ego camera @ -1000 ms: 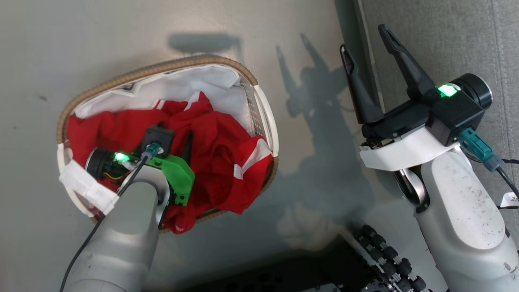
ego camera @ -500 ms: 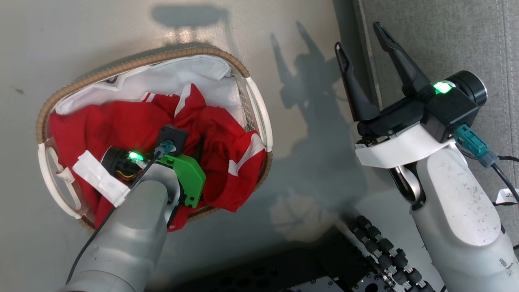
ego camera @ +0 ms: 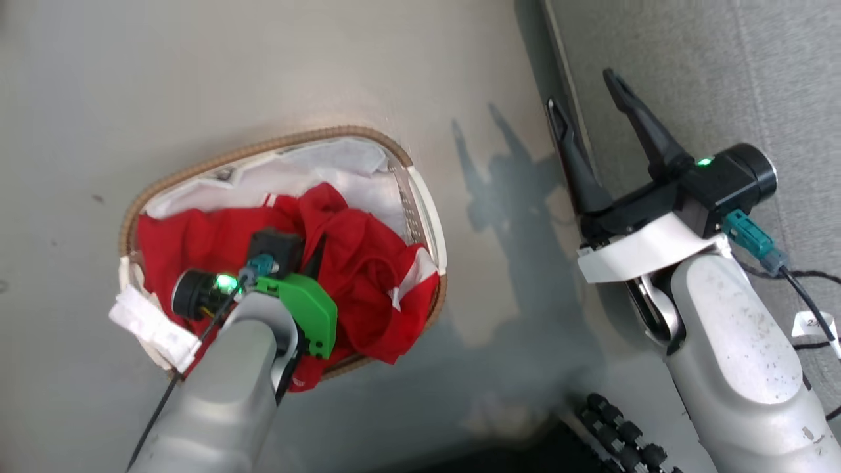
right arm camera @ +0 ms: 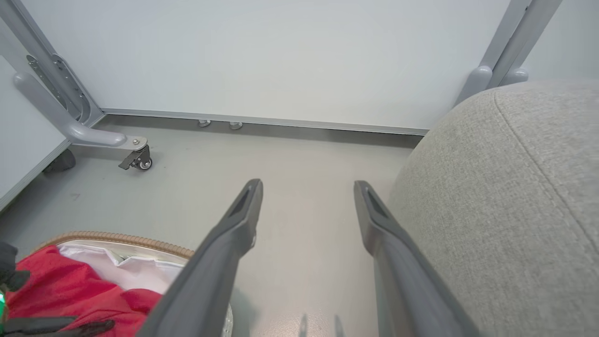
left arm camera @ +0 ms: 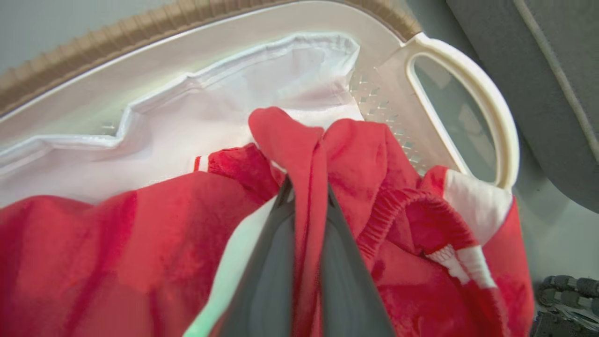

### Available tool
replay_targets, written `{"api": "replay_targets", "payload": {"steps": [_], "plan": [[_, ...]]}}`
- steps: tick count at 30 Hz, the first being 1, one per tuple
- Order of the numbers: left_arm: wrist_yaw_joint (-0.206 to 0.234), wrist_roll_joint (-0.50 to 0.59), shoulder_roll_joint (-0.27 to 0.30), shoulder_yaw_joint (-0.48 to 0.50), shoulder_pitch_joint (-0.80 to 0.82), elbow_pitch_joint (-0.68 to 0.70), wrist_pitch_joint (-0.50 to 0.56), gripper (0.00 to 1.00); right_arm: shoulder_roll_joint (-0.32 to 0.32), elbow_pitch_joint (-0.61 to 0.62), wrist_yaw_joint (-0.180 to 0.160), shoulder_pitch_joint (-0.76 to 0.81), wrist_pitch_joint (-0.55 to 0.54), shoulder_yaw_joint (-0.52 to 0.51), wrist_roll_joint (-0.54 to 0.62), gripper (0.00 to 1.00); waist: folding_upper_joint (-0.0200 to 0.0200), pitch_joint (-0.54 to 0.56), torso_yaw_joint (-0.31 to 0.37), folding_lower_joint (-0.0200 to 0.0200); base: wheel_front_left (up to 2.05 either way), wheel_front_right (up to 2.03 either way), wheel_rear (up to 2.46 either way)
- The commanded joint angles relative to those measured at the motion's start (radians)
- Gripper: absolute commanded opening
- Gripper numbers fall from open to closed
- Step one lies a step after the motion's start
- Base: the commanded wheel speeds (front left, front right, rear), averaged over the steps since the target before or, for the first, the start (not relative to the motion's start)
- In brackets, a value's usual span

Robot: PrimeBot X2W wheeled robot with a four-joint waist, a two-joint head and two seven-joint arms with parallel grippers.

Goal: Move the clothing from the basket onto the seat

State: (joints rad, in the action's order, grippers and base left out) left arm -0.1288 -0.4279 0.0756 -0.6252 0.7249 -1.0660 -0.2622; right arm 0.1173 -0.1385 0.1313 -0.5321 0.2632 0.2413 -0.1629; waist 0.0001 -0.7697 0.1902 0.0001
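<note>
The red clothing (ego camera: 368, 263) with white panels lies bunched in the oval white basket (ego camera: 263, 148) on the floor, over its white liner. My left gripper (ego camera: 314, 248) reaches down into the basket. In the left wrist view it (left arm camera: 306, 187) is shut on a raised fold of the clothing (left arm camera: 93, 243), with the basket handle (left arm camera: 505, 126) beyond. My right gripper (ego camera: 581, 92) hovers open and empty between the basket and the grey seat (ego camera: 690, 66). In the right wrist view its fingers (right arm camera: 307, 187) spread over bare floor, the seat (right arm camera: 505, 196) at right, the basket (right arm camera: 117, 238) and clothing (right arm camera: 56, 285) at lower left.
Grey floor surrounds the basket. A pale wall panel with a wheeled metal frame (right arm camera: 135, 159) stands beyond. My base with black rollers (ego camera: 624, 433) is at the bottom. A cable (ego camera: 808, 295) hangs over the seat beside the right forearm.
My left gripper has gone from open to shut, pinching a fold of the red clothing in the basket. The head camera has shifted. The right gripper stays open.
</note>
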Motion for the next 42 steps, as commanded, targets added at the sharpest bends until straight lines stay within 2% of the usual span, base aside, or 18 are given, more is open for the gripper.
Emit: {"api": "replay_targets", "payload": {"steps": [1,13,24,38,42], "plan": [[-0.002,0.000,0.006,0.013,-0.028,0.024,-0.004,0.00,0.005,-0.010,-0.001,0.026,0.002,-0.007,-0.008,1.00,-0.0001,0.127,-0.030,-0.0001,0.00,0.00,0.00],[-0.002,0.059,0.007,0.128,-0.213,0.248,-0.003,0.00,-0.007,-0.083,-0.001,0.148,0.002,-0.033,-0.026,1.00,-0.0001,0.370,-0.081,-0.0001,0.00,0.00,0.00],[-0.002,0.145,-0.010,0.262,-0.337,0.478,-0.003,0.00,-0.006,-0.118,-0.001,0.267,0.002,-0.031,-0.015,1.00,-0.0001,0.544,-0.113,-0.0001,0.00,0.00,0.00],[-0.002,0.193,-0.020,0.371,-0.308,0.804,-0.003,0.00,-0.019,-0.168,-0.001,0.391,0.002,-0.021,-0.021,1.00,-0.0001,0.685,-0.136,-0.0001,0.00,0.00,0.00],[-0.002,0.216,-0.021,0.385,-0.309,0.855,-0.002,0.00,-0.022,-0.181,-0.001,0.409,0.002,-0.014,-0.022,1.00,-0.0001,0.703,-0.138,-0.0001,0.00,0.00,0.00]]}}
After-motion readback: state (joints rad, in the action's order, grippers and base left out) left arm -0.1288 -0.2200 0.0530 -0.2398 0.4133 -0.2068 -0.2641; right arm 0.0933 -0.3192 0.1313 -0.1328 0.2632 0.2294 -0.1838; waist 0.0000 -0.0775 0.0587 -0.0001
